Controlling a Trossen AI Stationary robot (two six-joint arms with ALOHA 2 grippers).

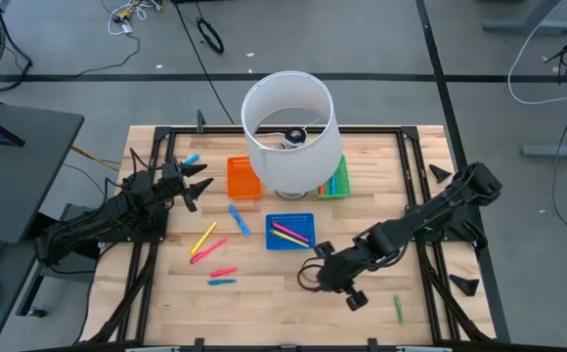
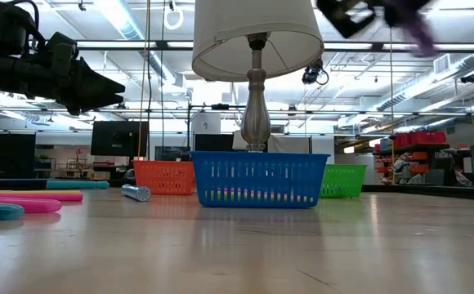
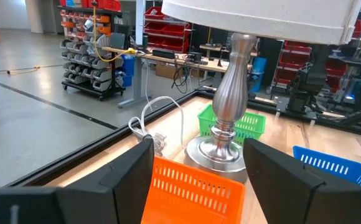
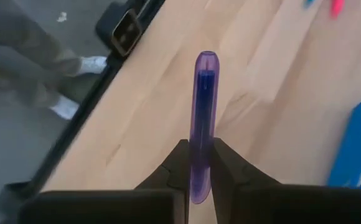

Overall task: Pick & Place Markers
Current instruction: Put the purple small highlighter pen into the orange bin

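Now right pincer (image 4: 199, 163) pinches purple marker (image 4: 203, 112) upright.

Three trays (image 1: 243, 179), one lamp (image 1: 288, 122), perhaps a dozen markers (image 1: 203, 240)

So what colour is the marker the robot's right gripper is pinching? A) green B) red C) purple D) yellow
C: in the right wrist view the right gripper is shut on a purple marker, which sticks out past its fingers over the wooden table.
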